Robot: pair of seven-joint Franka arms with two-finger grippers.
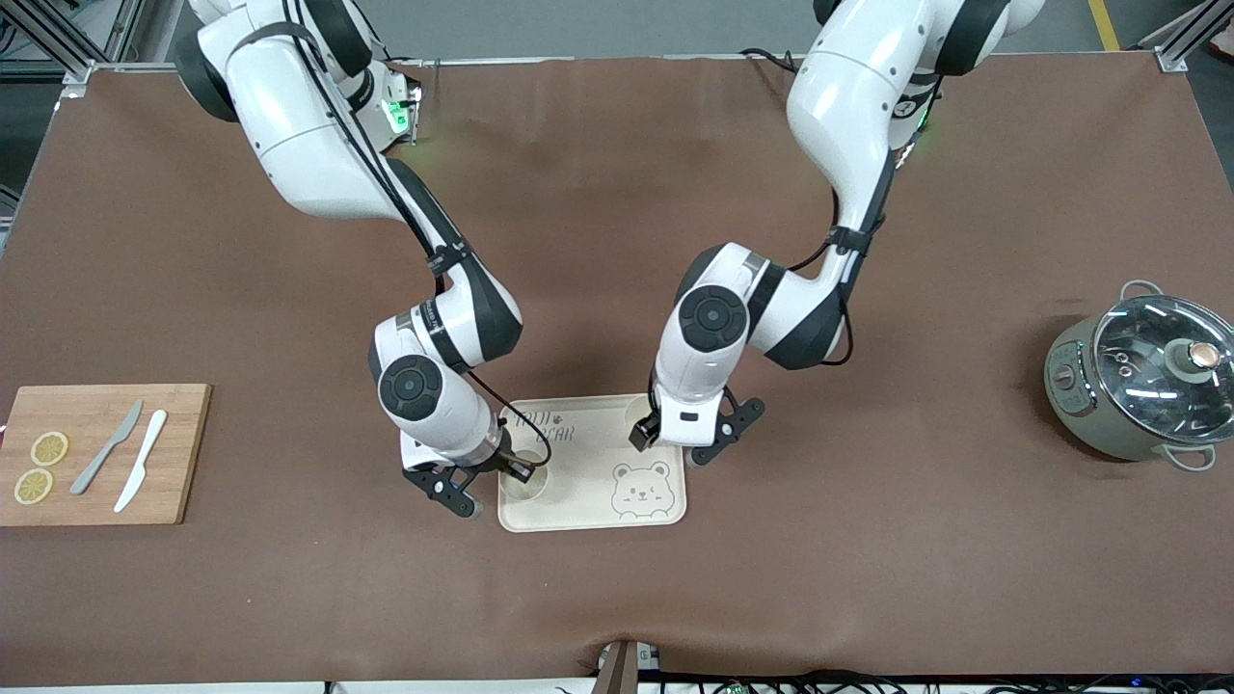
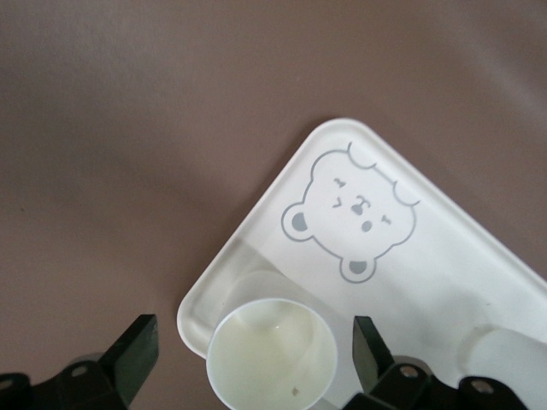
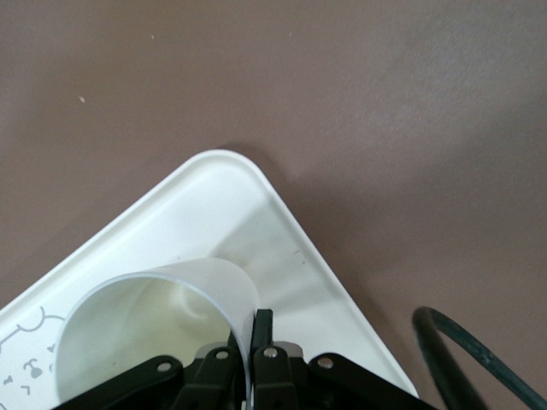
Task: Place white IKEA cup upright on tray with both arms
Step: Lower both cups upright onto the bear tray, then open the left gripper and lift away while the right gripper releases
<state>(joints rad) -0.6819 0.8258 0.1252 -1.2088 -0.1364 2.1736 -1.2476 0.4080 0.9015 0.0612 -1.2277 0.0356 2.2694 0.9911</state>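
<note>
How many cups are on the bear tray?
2. The near cup, at the tray's right-arm end, is pinched by the right gripper; the far cup stands below the left gripper's open fingers.

2 white cups [image 1: 526, 478] upright on cream tray [image 1: 588, 516] (bear print)

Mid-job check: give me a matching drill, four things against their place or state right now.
1. left hand
2. right hand
3. grey lidded cooking pot
4. wooden cutting board

a. shut on the nearer white cup's rim
b. at the left arm's end of the brown table
c. open above the farther white cup
d. carries lemon slices and two knives

Pairs: 1-c, 2-a, 3-b, 4-d
</note>
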